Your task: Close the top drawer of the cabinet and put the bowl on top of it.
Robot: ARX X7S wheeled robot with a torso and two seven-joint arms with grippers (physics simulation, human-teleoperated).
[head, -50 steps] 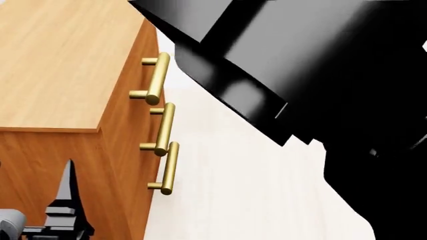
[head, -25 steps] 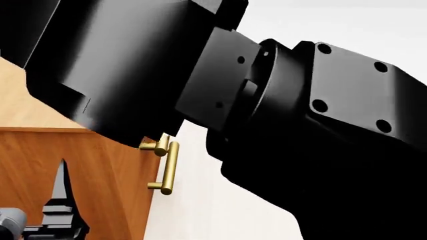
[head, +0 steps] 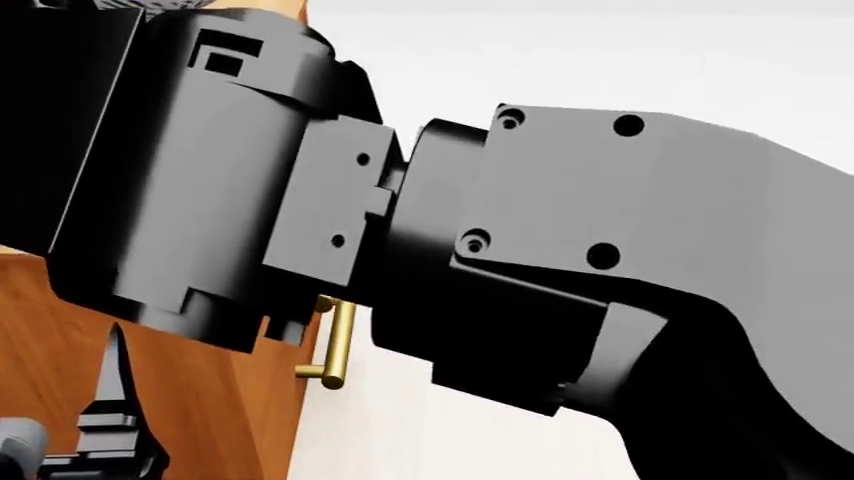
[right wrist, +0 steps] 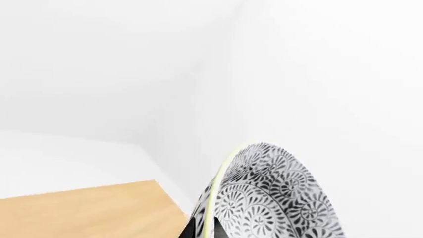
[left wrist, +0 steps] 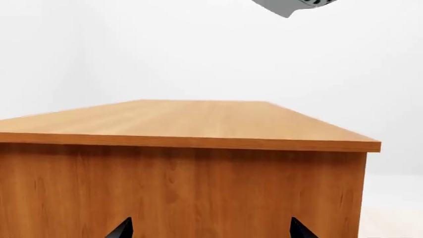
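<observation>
Right arm [head: 534, 250] has swung across head view, hiding cabinet [left wrist: 185, 183] top; right gripper [right wrist: 198, 230] clamped on bowl [right wrist: 271, 198]; placing looks imminent. Left gripper [left wrist: 208, 229] apart at 6 o'clock.

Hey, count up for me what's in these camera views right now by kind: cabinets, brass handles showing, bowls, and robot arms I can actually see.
Cabinets: 1, the cabinet
Brass handles showing: 1, the brass handle; any others sit hidden behind the arm
Bowls: 1, the bowl
Robot arms in view: 2, the right arm and the left gripper
Total: 5
</observation>
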